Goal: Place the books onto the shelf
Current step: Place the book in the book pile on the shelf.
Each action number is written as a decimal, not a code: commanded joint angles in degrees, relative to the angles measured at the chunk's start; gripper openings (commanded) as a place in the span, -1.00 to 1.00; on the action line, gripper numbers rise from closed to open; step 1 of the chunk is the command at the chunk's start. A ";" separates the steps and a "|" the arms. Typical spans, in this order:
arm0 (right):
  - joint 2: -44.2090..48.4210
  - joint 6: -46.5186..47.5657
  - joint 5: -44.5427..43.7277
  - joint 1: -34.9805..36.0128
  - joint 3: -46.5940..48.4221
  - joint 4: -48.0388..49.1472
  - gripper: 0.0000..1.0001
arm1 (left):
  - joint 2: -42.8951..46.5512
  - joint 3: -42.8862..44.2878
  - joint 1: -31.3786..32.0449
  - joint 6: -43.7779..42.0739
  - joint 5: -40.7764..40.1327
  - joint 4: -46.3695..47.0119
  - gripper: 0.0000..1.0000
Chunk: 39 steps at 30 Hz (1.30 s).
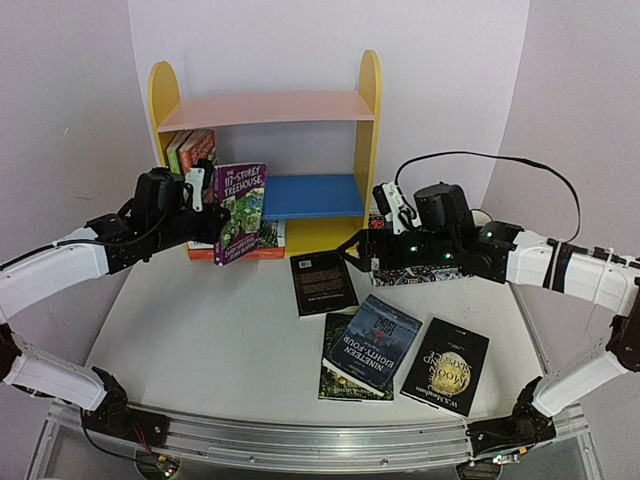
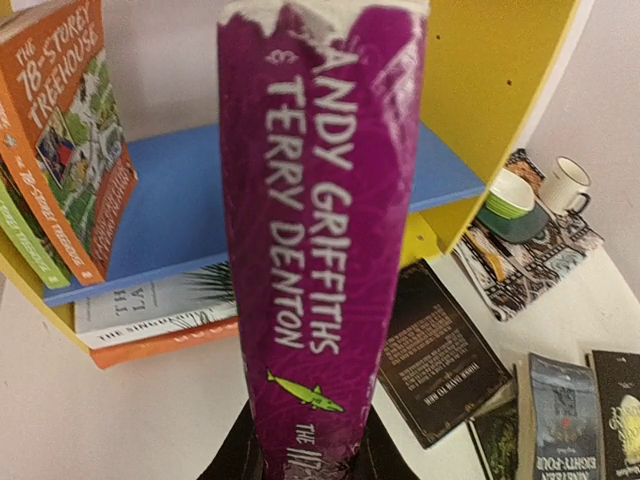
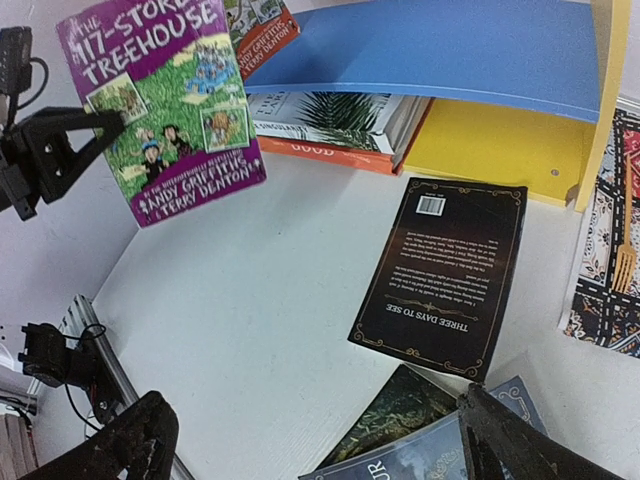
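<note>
Book cover — purple — reads "117-Storey Treehouse".

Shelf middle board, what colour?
Blue. The middle board shows best in the right wrist view.

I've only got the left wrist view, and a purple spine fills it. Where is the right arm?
Observer: The right gripper hangs over the table by the black book, jaws wide open, nothing between them.
Operator: Is the top board free?
Observer: The pink top board bears no books in the top view.
Operator: What's on this book's cover?
Observer: The purple book, held in the left gripper, reads "117-Storey Treehouse" on its front.
</note>
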State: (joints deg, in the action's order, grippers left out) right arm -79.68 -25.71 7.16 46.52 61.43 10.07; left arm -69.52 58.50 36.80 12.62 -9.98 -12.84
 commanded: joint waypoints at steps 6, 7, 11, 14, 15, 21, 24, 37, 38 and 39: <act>4.49 4.47 -1.30 0.14 -0.05 -0.53 0.96 | -7.59 3.85 -1.73 -10.22 -13.77 32.02 -1.00; 4.79 4.67 -1.30 0.14 0.07 -0.57 0.96 | -8.50 4.20 -2.33 -10.33 -13.55 33.55 -1.00; 5.85 5.50 -1.14 0.13 0.06 -0.66 0.96 | -11.92 6.23 -5.15 -10.60 -12.58 37.21 -1.00; 6.20 6.08 -1.18 0.06 -0.08 -0.66 0.96 | -14.57 7.28 -7.04 -10.10 -11.14 39.66 -1.00; 6.20 6.34 -1.02 0.13 -0.04 -0.66 0.96 | -15.44 7.70 -7.57 -10.12 -10.79 40.07 -1.00; 6.04 6.42 -0.28 0.08 0.55 -0.75 0.96 | -21.06 9.67 -10.13 -10.87 -10.85 43.78 -1.00; 5.94 6.47 -0.03 0.12 0.87 -0.83 0.96 | -24.41 10.23 -11.08 -11.96 -11.61 47.51 -1.00; 6.20 6.03 -0.01 0.14 0.80 -1.19 0.96 | -31.65 10.80 -14.34 -15.45 -14.18 57.13 -1.00; 6.20 6.03 0.00 0.15 0.72 -1.19 0.96 | -31.73 10.62 -14.78 -15.17 -14.07 57.06 -1.00; 6.13 5.99 0.06 0.14 0.71 -1.19 0.96 | -31.78 10.51 -15.20 -15.03 -14.02 57.10 -1.00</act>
State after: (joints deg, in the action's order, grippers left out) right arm -75.20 -19.97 6.83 46.52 61.10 8.10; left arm -102.41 65.41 23.40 -2.02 -22.41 34.63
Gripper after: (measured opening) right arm 0.980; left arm 0.220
